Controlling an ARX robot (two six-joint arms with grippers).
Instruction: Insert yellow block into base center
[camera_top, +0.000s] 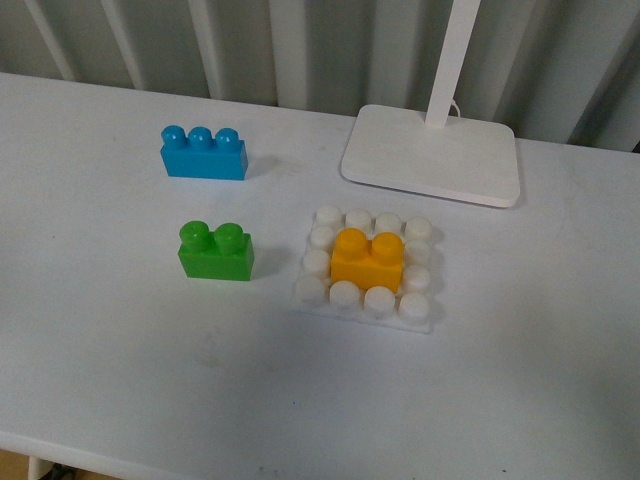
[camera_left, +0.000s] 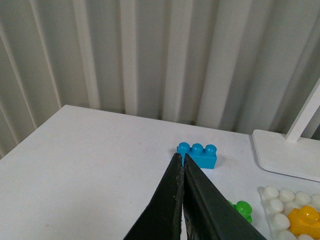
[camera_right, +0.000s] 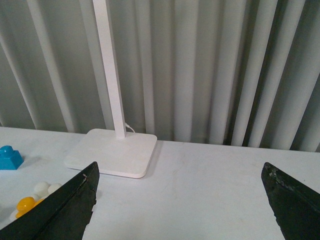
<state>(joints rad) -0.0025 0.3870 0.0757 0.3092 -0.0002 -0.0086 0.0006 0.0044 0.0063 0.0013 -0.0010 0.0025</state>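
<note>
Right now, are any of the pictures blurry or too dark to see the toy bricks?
No. Front view: bright, even light, soft shadows beside the green brick and blue brick; yellow block sharp. Left wrist view: the shut left gripper looks slightly soft up close. Right wrist view: clear, right gripper fingers dark.

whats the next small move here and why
Probably none beyond keeping both arms clear: the yellow block already sits in the middle of the base, ringed by white studs. The left end effector is shut and empty, the right end effector open, both well above the table.

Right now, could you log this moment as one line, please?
yellow block: seated mid-base | left gripper: shut, empty | right gripper: open, empty
</note>
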